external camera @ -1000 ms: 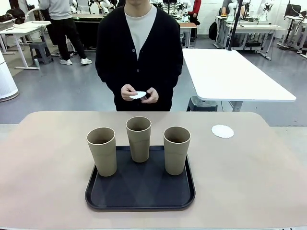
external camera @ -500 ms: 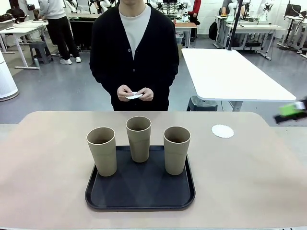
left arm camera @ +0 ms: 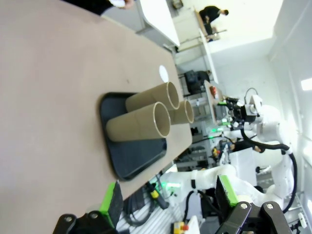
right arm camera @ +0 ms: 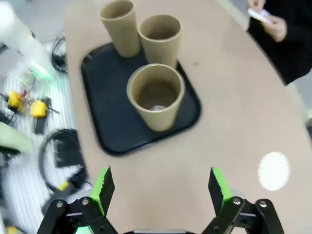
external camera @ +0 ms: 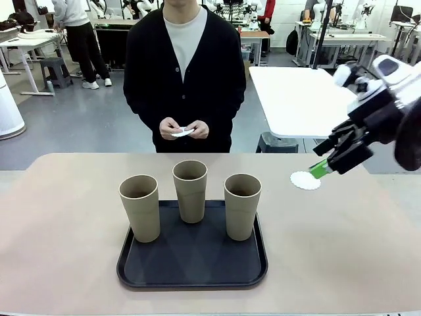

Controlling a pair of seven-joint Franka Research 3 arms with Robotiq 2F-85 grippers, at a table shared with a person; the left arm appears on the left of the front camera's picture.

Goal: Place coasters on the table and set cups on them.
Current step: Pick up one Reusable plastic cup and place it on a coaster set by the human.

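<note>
right gripper (right arm camera: 160,189) wide open, empty, above beige matte tabletop (right arm camera: 234,97) near thin white scalloped round coaster (right arm camera: 273,170) | left gripper (left arm camera: 169,197) open too, holding nothing

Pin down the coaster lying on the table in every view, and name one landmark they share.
Front view: the coaster lies at the far right of the table, right of the tray.
Left wrist view: a small white oval at upper middle, beyond the tray.
Right wrist view: a blurred white disc at lower right, right of the tray.
Shared landmark: the black tray holding three cups.
</note>
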